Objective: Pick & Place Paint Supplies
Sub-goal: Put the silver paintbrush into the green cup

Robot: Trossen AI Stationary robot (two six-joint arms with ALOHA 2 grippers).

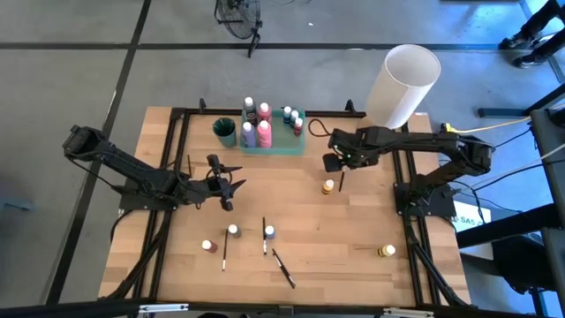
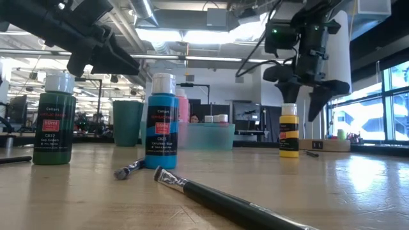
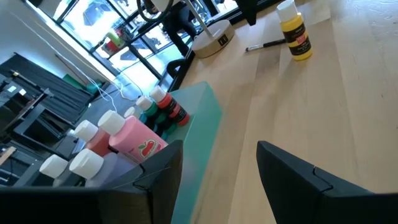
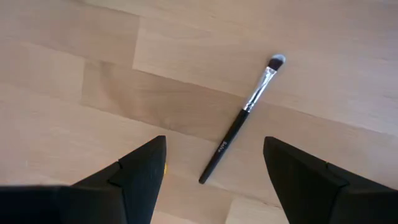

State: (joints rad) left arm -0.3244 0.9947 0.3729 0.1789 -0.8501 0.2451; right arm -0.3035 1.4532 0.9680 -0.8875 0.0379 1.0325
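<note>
Small white-capped paint bottles stand on the wooden table: a yellow one point(image 1: 328, 186) near the middle right, another yellow one point(image 1: 387, 251) at the near right, and red point(image 1: 208, 246), green point(image 2: 54, 121) and blue point(image 2: 161, 121) ones toward the near edge. Thin dark paintbrushes point(image 1: 283, 268) lie among them. My right gripper point(image 4: 214, 146) points down, open, above one brush point(image 4: 242, 118) lying flat beside the yellow bottle. My left gripper point(image 3: 217, 152) hovers open left of centre, facing the tray.
A translucent green tray point(image 1: 293, 148) with several bottles stands at the far middle, a dark green cup point(image 1: 226, 131) to its left. A big white cylinder point(image 1: 402, 84) stands at the far right. Bare wood lies between the grippers.
</note>
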